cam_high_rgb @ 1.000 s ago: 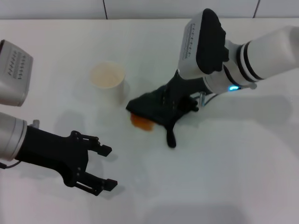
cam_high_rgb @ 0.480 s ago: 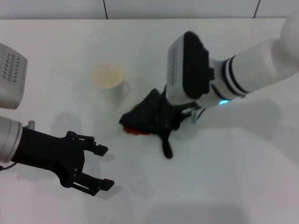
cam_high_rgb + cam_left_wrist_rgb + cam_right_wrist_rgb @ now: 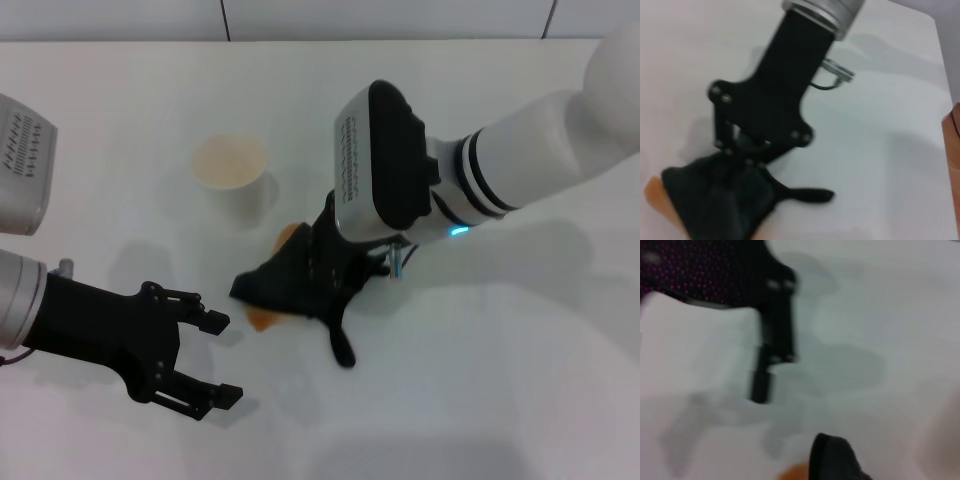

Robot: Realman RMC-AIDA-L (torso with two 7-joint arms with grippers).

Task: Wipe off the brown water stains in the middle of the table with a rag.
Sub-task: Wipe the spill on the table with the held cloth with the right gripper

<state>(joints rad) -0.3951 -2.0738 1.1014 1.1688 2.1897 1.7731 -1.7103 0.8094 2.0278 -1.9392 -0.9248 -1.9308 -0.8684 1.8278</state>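
My right gripper (image 3: 325,262) is shut on the rag (image 3: 290,285), a dark bunched cloth pressed onto the white table (image 3: 480,380) near its middle. The rag's narrow tail (image 3: 340,347) trails toward the front. The brown water stains show as orange patches at the rag's front-left edge (image 3: 262,318) and behind it (image 3: 288,236). In the left wrist view the rag (image 3: 715,207) lies under the black right gripper (image 3: 747,155), with orange stain (image 3: 657,196) beside it. My left gripper (image 3: 222,357) hovers open at the front left, apart from the rag.
A paper cup (image 3: 232,165) stands upright just behind and left of the rag. A grey housing (image 3: 20,165) sits at the left edge. The right wrist view shows the rag's edge (image 3: 836,460) and the left gripper's finger (image 3: 774,335).
My right gripper has dragged the rag toward the front left across the stain, and orange now shows on both sides of the cloth. The left gripper has barely moved.
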